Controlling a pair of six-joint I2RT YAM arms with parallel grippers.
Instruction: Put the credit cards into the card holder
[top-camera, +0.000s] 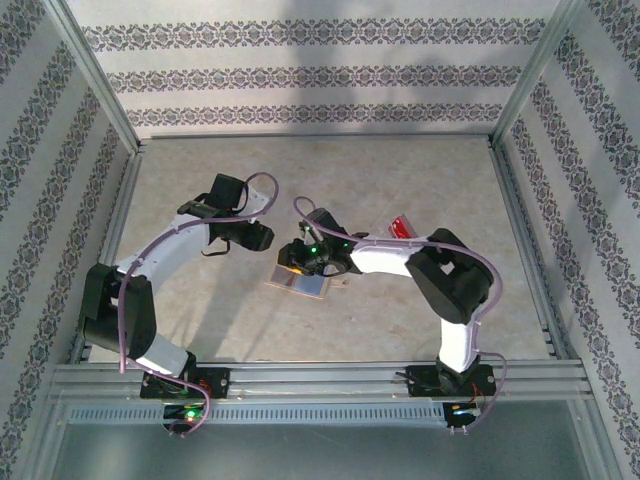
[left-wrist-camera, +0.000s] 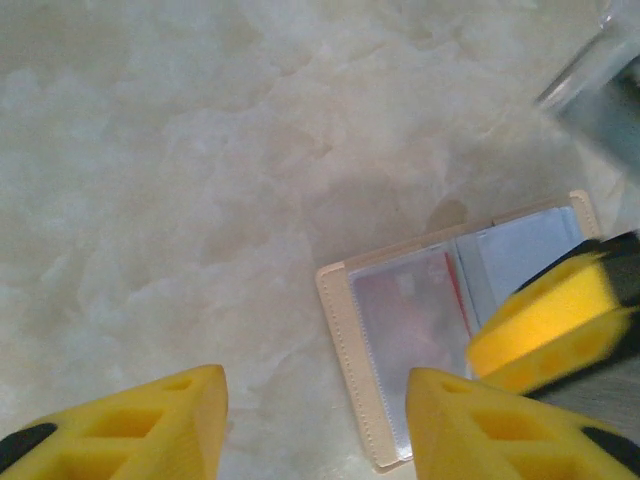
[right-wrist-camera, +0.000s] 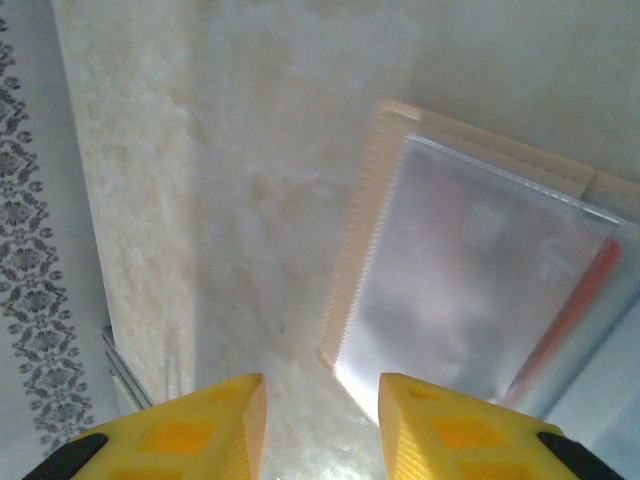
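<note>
We see the card holder (top-camera: 297, 283) lying open in the middle of the frame, pockets up so cards slide in, with one red card (left-wrist-camera: 410, 325) inside. Our left gripper (left-wrist-camera: 315, 430) and right gripper (right-wrist-camera: 322, 425) hang by it, open and empty.

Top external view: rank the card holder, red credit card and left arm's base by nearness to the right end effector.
1. card holder, just beneath the right end effector.
2. red credit card, back right.
3. left arm's base, near-left edge.
</note>
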